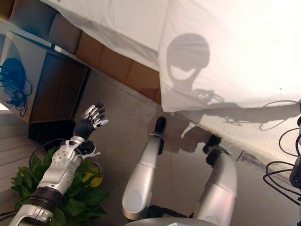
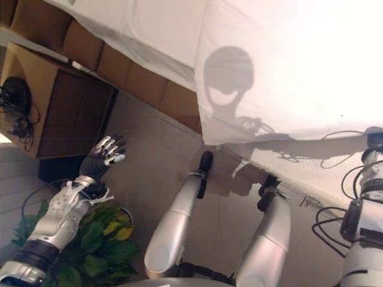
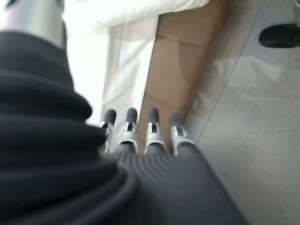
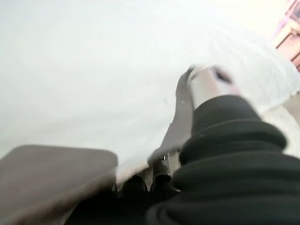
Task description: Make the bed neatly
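At 8 o'clock, left hand (image 1: 93, 117) hangs released near the nightstand (image 1: 51, 89); right hand (image 4: 206, 89), blurred over white sheet (image 1: 225, 52), can't be read.

Strong light falls from behind me onto the white sheet (image 1: 235, 52), which glares almost to blank at its far right. My shadow lies sharp-edged on it and on the floor (image 1: 117, 132). My left hand (image 1: 94, 117) is crisp from the head views. Both wrist views are soft; my right wrist view is smeared, its cover unfocused.
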You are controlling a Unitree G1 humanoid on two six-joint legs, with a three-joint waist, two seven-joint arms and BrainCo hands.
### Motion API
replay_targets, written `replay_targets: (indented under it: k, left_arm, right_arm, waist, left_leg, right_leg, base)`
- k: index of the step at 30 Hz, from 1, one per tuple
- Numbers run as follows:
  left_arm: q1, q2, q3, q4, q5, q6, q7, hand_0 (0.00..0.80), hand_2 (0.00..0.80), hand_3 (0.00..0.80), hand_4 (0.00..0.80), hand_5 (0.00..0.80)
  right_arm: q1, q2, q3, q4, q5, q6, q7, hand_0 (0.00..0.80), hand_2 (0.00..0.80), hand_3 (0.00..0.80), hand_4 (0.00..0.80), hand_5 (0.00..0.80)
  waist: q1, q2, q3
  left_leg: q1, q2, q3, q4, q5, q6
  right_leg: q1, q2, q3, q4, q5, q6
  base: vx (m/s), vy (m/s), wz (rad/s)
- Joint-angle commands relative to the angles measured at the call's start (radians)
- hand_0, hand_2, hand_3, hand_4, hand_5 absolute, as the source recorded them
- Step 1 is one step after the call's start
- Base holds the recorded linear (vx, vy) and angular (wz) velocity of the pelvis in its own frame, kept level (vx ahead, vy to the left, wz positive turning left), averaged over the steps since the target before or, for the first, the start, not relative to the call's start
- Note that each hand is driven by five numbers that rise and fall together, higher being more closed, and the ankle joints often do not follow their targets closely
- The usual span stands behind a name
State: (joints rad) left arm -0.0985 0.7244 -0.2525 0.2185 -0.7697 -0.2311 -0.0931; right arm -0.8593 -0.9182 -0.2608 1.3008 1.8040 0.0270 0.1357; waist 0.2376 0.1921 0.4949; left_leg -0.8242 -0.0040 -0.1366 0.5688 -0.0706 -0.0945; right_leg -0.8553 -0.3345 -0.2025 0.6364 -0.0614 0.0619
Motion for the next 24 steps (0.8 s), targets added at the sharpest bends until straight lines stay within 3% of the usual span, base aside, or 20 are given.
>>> replay_targets:
  k: [1, 8, 13, 20, 24]
  left_arm:
    - [0.021, -0.006, 0.018, 0.003, -0.034, -0.059, -0.013, 0.000, 0.000, 0.000, 0.000, 0.000]
    - [0.023, -0.012, 0.006, -0.011, -0.043, -0.062, -0.013, 0.000, 0.000, 0.000, 0.000, 0.000]
    - [0.012, -0.014, 0.006, -0.031, -0.031, -0.052, 0.000, 0.000, 0.000, 0.000, 0.000, 0.000]
    - [-0.064, -0.066, -0.051, -0.082, 0.030, 0.007, 0.082, 0.000, 0.000, 0.000, 0.000, 0.000]
    - [-0.161, -0.167, -0.140, -0.070, 0.031, 0.055, 0.158, 0.000, 0.000, 0.000, 0.000, 0.000]
  right_arm:
    - [-0.099, -0.083, 0.054, -0.087, -0.033, 0.023, 0.046, 0.800, 0.800, 0.800, 0.800, 0.800]
    - [-0.094, -0.094, 0.053, -0.057, -0.043, 0.049, 0.076, 0.800, 0.800, 0.800, 0.800, 0.800]
    - [-0.034, -0.045, 0.038, -0.088, -0.076, 0.029, 0.073, 0.800, 0.800, 0.800, 0.800, 0.800]
    - [0.099, 0.131, 0.085, -0.262, -0.217, -0.053, 0.053, 0.800, 0.800, 0.800, 0.800, 0.800]
    - [0.196, 0.304, 0.161, -0.466, -0.262, -0.145, 0.028, 0.800, 0.800, 0.800, 0.800, 0.800]
  waist:
    - [0.030, 0.019, -0.023]
    - [0.032, 0.019, -0.038]
    - [0.025, -0.004, -0.048]
    - [0.000, -0.045, -0.061]
    - [-0.040, -0.067, -0.054]
  left_leg:
    - [0.013, 0.031, -0.032, -0.168, 0.210, 0.028]
    - [0.037, 0.034, -0.023, -0.185, 0.211, 0.026]
    - [0.055, 0.035, -0.021, -0.182, 0.200, 0.024]
    - [0.116, 0.037, -0.009, -0.221, 0.198, 0.028]
    - [0.147, 0.042, 0.003, -0.234, 0.196, 0.035]
  right_leg:
    - [0.049, -0.009, 0.024, 0.048, 0.011, 0.075]
    - [0.075, -0.019, 0.012, 0.019, 0.018, 0.079]
    - [0.106, -0.019, 0.001, -0.019, 0.038, 0.086]
    - [0.188, -0.012, -0.018, -0.122, 0.083, 0.103]
    - [0.232, 0.001, -0.021, -0.162, 0.097, 0.110]
  base:
    - [-0.020, 0.060, -0.01]
    - [-0.019, 0.059, 0.00]
    - [-0.012, 0.027, 0.00]
    - [-0.029, 0.037, -0.07]
    - [-0.042, 0.074, -0.08]
